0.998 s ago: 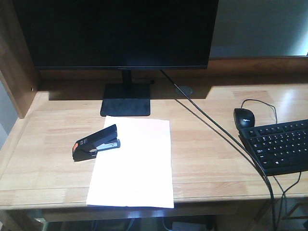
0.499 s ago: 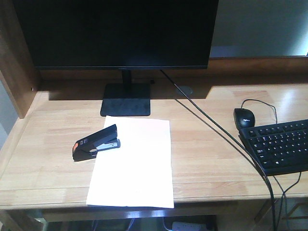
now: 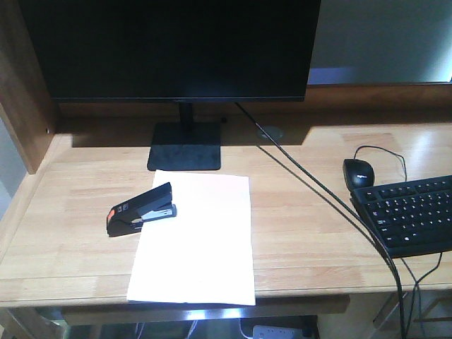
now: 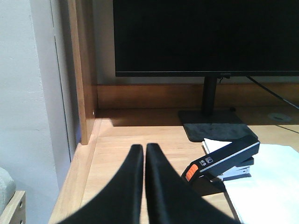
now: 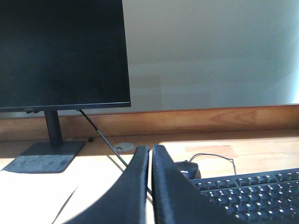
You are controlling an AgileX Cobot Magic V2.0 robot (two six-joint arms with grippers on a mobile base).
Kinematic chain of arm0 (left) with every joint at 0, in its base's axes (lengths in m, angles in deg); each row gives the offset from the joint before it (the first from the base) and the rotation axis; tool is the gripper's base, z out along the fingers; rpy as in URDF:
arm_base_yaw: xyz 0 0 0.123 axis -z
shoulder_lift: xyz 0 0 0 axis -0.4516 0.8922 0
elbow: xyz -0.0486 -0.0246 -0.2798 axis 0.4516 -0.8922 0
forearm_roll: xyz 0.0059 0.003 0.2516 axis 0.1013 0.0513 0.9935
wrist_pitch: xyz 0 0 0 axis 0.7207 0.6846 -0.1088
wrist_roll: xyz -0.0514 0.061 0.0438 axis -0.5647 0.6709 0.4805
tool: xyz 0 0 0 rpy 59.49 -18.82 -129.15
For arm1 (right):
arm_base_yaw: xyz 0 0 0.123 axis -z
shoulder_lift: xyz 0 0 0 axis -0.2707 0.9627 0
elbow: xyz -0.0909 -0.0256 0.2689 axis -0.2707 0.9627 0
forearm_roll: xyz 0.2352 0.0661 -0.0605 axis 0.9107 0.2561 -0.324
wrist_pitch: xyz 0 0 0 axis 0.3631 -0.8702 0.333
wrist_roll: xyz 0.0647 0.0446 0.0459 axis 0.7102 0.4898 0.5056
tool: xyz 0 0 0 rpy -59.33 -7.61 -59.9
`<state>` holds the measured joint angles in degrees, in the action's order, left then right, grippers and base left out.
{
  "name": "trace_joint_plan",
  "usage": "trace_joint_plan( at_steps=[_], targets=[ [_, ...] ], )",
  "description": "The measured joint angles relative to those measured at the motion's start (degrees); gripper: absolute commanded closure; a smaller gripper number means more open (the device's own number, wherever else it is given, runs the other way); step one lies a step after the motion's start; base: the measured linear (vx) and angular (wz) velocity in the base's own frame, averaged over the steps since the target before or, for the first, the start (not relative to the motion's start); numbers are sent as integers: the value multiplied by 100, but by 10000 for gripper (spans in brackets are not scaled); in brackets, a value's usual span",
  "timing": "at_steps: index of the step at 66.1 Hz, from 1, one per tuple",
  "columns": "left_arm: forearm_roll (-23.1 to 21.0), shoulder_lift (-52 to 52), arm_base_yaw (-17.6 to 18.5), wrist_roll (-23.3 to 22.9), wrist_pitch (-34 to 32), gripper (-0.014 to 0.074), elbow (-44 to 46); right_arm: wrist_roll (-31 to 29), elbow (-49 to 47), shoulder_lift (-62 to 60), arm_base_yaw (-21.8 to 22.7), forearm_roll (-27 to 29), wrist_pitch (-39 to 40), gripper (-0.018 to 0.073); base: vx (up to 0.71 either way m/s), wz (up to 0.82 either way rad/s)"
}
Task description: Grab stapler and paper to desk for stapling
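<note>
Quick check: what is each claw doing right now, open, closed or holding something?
Left claw: closed, holding nothing.
Right claw: closed, holding nothing.

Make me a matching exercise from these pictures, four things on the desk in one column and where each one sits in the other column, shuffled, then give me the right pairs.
Things:
1. stapler
2. paper
3. mouse
4. monitor stand

Places:
A. at the back of the desk, just behind the paper's far edge
B. lying flat, its near edge reaching the desk's front edge
C. on the paper's left edge, orange end pointing away from the sheet
D. on the right, just behind the keyboard's left end

Pairs: 1-C, 2-B, 3-D, 4-A
</note>
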<state>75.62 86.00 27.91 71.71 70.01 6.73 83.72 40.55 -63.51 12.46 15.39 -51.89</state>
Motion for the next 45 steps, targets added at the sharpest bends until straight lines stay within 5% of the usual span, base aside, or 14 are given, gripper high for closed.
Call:
trace_joint_plan(
  at_steps=[45],
  targets=[
    [0, 0, 0, 0, 0, 603, 0, -510, 0, 0, 0, 110, -326, 568, 0, 0]
  ],
)
